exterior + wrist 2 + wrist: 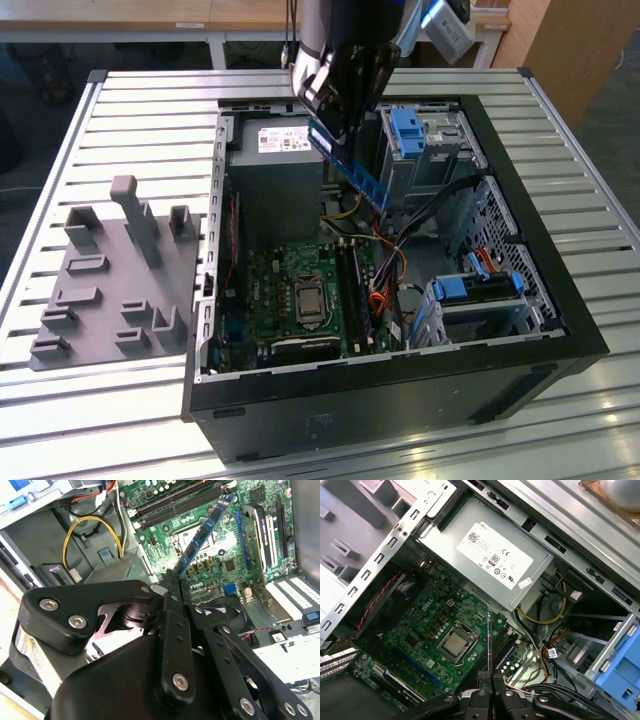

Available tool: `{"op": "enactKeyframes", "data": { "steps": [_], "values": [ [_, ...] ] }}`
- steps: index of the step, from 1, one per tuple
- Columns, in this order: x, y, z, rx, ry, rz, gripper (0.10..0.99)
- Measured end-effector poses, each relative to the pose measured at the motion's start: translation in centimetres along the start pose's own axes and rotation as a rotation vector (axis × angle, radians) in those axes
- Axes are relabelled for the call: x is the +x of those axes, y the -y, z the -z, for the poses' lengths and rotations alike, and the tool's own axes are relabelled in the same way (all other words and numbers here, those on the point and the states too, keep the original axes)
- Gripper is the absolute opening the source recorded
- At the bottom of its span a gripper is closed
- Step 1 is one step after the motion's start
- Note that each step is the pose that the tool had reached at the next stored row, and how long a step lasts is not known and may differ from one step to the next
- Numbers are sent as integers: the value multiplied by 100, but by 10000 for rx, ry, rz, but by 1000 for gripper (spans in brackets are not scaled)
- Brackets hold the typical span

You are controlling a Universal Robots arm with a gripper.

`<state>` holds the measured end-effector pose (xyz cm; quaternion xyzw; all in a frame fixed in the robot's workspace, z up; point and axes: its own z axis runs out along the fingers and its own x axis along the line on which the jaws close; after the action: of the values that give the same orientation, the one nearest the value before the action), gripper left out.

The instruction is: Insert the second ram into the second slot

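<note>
My gripper (pixel 336 122) hangs over the open computer case (pixel 400 390), shut on the second ram (pixel 352 168), a thin blue stick that slants down from the fingers toward the motherboard (pixel 270 290). In the second wrist view the ram (pixel 204 532) reaches out from the gripper (pixel 172 580) above the board. It appears edge-on in the first wrist view (pixel 490 640), above the gripper (pixel 490 679). The long black memory slots (pixel 355 285) lie on the board beside the processor socket (pixel 305 300), well below the stick; I cannot tell which is the second slot.
A grey power supply (pixel 275 170) fills the case's far corner. Blue drive-bay tabs (pixel 410 130) and a lower drive cage (pixel 480 290) stand at the exterior view's right, with loose cables (pixel 400 250) between. A grey fixture with pegs (pixel 110 280) lies on the slatted table.
</note>
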<state>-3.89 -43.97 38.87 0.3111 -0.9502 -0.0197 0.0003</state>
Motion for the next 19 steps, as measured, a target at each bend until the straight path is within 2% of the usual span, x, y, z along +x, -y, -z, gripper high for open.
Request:
{"op": "enactKeyframes", "data": {
  "steps": [19],
  "values": [
    [0, 0, 0, 12, 36, -960, 129]
  ]
}}
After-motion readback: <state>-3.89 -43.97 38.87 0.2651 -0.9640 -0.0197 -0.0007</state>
